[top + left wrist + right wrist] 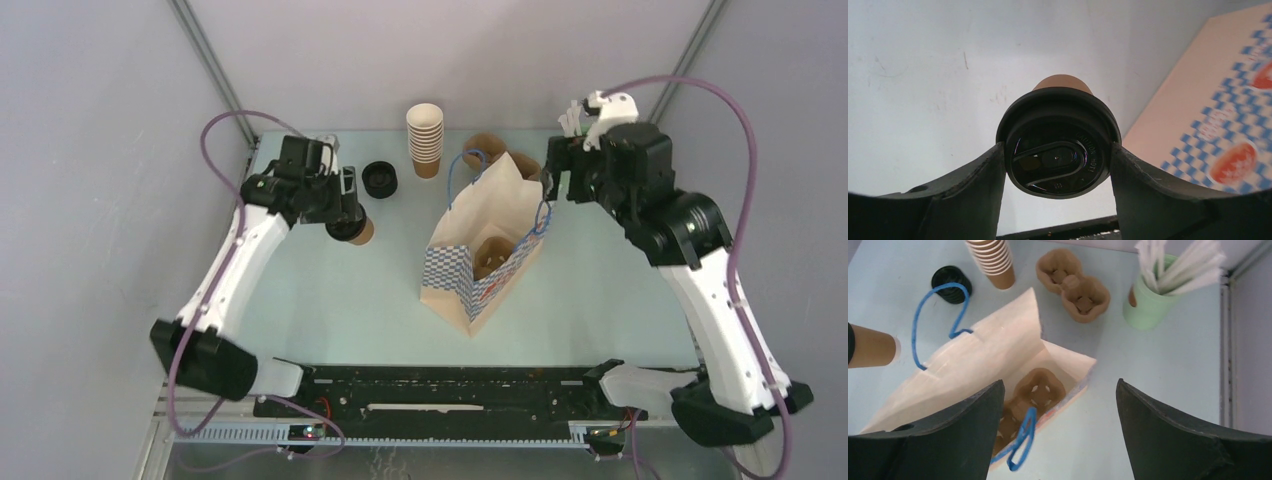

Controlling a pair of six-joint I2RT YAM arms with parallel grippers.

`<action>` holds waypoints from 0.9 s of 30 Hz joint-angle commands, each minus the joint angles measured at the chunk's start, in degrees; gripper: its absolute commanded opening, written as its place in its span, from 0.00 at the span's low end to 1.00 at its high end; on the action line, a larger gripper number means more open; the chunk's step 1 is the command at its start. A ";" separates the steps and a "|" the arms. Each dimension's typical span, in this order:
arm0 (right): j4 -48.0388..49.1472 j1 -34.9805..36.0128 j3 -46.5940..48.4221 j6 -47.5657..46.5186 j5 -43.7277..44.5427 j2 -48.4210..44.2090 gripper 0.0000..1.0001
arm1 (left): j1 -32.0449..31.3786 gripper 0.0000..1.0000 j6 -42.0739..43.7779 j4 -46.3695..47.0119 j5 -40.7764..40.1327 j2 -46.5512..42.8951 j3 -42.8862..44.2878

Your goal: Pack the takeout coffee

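The takeout coffee [360,232], a brown kraft cup with a black lid [1058,150], lies sideways between the fingers of my left gripper [345,215], which is shut on it by the lid, left of the bag. In the right wrist view the cup's body [870,346] shows at the left edge. A paper bag [480,250] with a blue check print stands open mid-table with a brown pulp tray [1038,387] inside. My right gripper [555,185] hangs open over the bag's right edge. The bag's blue handle [1020,440] dangles free near its left finger.
A stack of kraft cups [425,140] and a pile of black lids [380,180] stand at the back. A second pulp tray [1073,282] and a pale green cup with white straws [1150,305] sit behind the bag. The bag's other handle [933,320] sticks up.
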 commanded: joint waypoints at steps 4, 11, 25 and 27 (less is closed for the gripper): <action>-6.47 -3.55 10.92 -13.10 -17.30 11.84 0.91 | -4.42 0.57 -4.66 -2.41 1.21 -14.30 -1.07; -10.19 -4.10 14.30 -18.22 -19.29 19.56 0.87 | -7.42 0.56 -4.60 -11.96 2.69 -21.75 6.86; -9.25 -7.24 14.42 -24.09 -24.62 26.57 0.66 | -10.74 0.54 -2.42 -15.01 11.75 -25.71 16.11; -8.58 -7.31 14.69 -23.88 -24.08 27.47 0.64 | -10.83 0.54 -2.02 -15.09 12.98 -26.08 16.66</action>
